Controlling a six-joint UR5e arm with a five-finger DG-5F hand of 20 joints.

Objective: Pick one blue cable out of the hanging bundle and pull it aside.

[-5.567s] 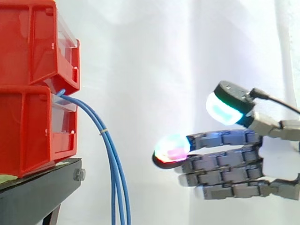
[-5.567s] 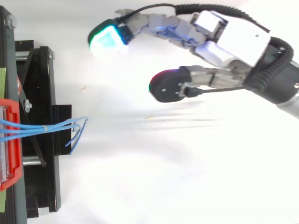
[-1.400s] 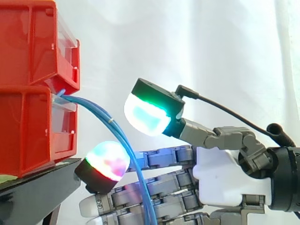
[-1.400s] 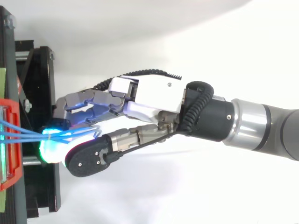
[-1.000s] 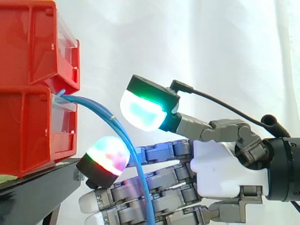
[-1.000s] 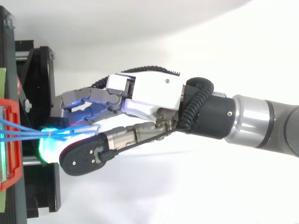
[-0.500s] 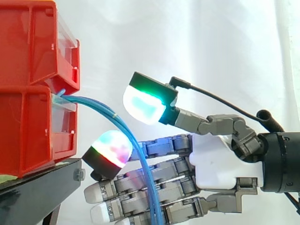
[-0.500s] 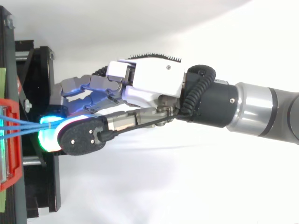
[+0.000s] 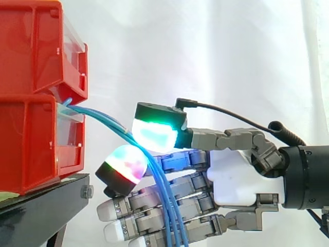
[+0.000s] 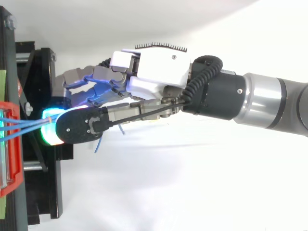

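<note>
Thin blue cables (image 9: 168, 206) leave the lower red bin (image 9: 31, 149) at the left and hang down in front of it. My hand (image 9: 241, 180) reaches in from the right. Its green-white thumb pad (image 9: 154, 135) sits low against the multicoloured fingertip (image 9: 126, 165), and the cables run between the two, pinched there. How many strands are caught I cannot tell. Below the pinch the strands fan out across the lower fingers. From above, the cables (image 10: 21, 123) run from the bin under the thumb (image 10: 79, 130), and loose blue ends (image 10: 97, 144) stick out beside it.
Two red bins are stacked, the upper one (image 9: 31, 46) on the lower, on a black stand (image 9: 41, 206) at the left. A white curtain hangs behind. The arm (image 10: 269, 108) crosses the top view from the right.
The thumb has dropped onto the cables and closed against the fingertip. The strands now spread apart below the pinch, and their loose ends have swung out from under the hand.
</note>
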